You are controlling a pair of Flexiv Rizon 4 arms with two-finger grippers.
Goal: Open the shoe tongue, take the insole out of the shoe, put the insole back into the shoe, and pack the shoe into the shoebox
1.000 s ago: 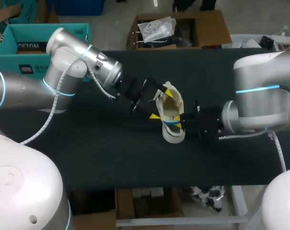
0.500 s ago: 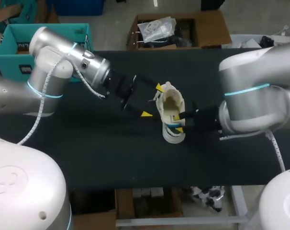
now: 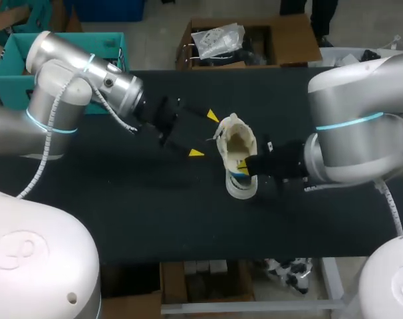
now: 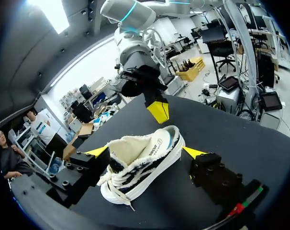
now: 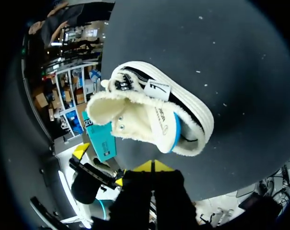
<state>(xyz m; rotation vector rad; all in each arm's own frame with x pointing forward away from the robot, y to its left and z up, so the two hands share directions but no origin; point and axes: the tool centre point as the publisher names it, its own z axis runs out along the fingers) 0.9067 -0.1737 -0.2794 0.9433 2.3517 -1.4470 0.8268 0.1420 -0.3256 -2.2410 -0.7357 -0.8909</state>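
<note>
A cream canvas shoe (image 3: 238, 158) with a white sole rests on the black table, its mouth gaping and a blue insole edge (image 5: 176, 132) showing at the heel. My left gripper (image 3: 203, 134) stands open just left of the shoe. In the left wrist view the shoe (image 4: 141, 163) lies between and slightly ahead of the left gripper (image 4: 145, 152), untouched by its spread fingers. My right gripper (image 3: 244, 167) is shut with nothing in it, right at the shoe's heel side. In the right wrist view the right gripper (image 5: 152, 166) has its tips pressed together just short of the heel (image 5: 190, 139).
The black tabletop (image 3: 155, 219) spreads wide around the shoe, with its front edge (image 3: 208, 258) near me. Both arms flank the shoe, the left from the far left and the right from the right side.
My left gripper drew back to the left, off the shoe, staying open. The right gripper's fingers parted briefly by the heel, then came together. The shoe stayed put.
</note>
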